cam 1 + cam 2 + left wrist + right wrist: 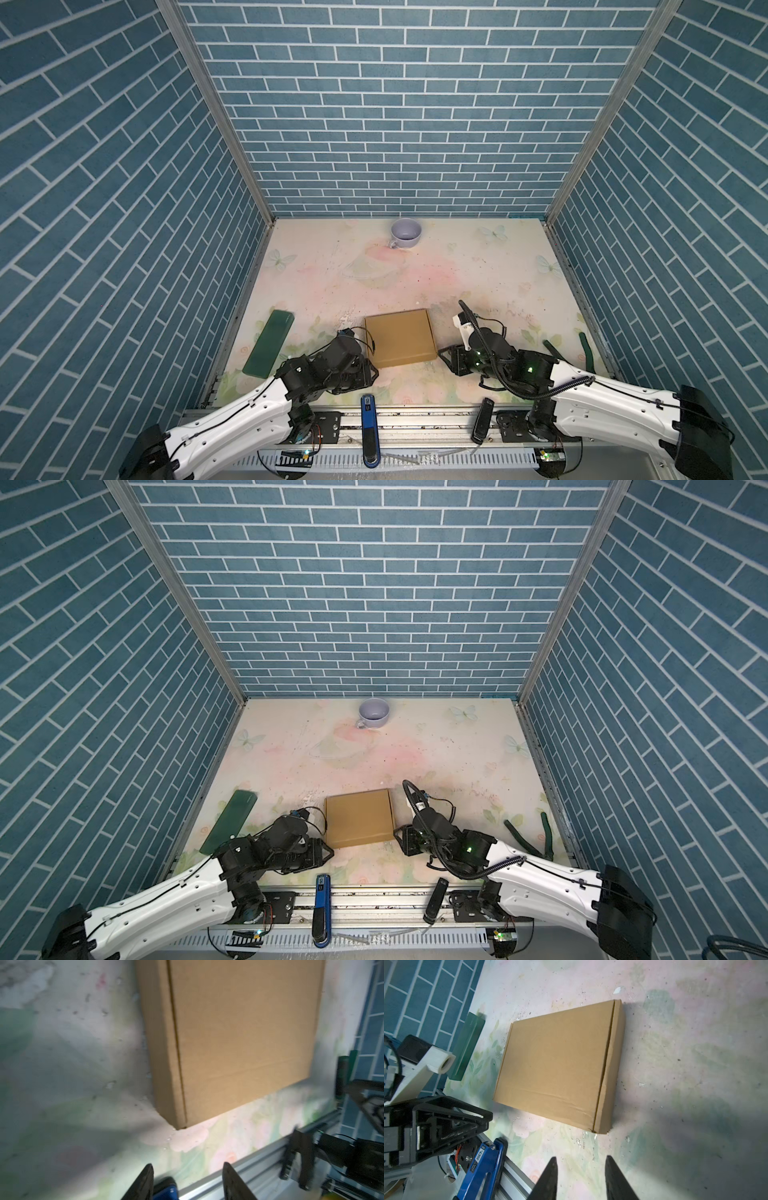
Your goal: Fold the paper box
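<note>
The left arm (232, 415) and right arm (602, 392) reach in low from the near side, wrists bent toward the middle. The left gripper (188, 1168) has its jaws apart and empty. The right gripper (580, 1160) is likewise parted, holding nothing.

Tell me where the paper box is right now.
In both top views the paper box lies flat on the table near its front edge, between the left gripper and the right gripper, touching neither.

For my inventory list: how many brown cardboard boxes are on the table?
1. The paper box lies flat near the front middle of the table, between the left claw and the right claw. The arms cover some table, so another could be hidden.
</note>
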Controlling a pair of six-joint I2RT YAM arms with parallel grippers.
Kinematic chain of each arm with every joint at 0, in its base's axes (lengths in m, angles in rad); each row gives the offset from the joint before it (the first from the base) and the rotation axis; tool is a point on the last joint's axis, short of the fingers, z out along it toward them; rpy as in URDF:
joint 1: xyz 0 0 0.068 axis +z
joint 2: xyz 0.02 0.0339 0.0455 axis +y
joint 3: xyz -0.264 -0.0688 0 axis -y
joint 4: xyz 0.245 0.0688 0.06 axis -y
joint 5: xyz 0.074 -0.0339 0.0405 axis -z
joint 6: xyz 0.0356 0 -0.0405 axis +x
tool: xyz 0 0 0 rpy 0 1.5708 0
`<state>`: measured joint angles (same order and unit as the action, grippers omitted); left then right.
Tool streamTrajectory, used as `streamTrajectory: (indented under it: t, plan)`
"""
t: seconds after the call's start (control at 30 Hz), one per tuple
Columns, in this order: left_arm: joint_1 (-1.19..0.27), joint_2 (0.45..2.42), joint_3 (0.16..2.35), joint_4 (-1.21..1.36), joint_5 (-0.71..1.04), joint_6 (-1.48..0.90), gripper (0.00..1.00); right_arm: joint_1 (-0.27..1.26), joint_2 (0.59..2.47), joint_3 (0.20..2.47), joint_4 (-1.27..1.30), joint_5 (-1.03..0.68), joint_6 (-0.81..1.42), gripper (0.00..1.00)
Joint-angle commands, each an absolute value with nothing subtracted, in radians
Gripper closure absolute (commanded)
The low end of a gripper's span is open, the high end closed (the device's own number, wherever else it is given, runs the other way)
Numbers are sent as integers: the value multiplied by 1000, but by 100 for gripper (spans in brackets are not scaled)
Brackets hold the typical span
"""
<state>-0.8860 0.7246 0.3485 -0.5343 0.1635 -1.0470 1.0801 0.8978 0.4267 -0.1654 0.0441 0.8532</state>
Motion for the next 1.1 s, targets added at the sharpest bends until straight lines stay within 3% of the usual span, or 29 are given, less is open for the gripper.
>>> streamTrajectory:
  t: [0.0,0.23,0.43,0.53,0.63,0.67,0.7,0.93,1.07]
  plan:
    - [-852,777,370,-522,90,-1006,45,1083,894,409,-178,59,871,61]
    - [-806,890,513,-530,9,-896,39,1043,894,445,-180,134,821,57]
    - [-647,843,627,-581,-45,-732,28,878,841,493,-221,136,707,52]
    - [-525,824,671,-558,-50,-608,19,789,829,537,-275,165,623,36]
    - [-366,843,689,-480,-8,-492,15,694,820,559,-285,188,547,4]
    - [-312,861,692,-451,3,-463,14,657,814,560,-279,190,521,1]
    - [-261,886,694,-421,17,-436,1,617,810,557,-272,195,498,1]
    - [-64,1056,719,-248,-84,-289,0,320,811,504,-148,126,381,1]
    - [13,1086,623,-67,-145,-227,1,170,840,469,-77,86,342,1]
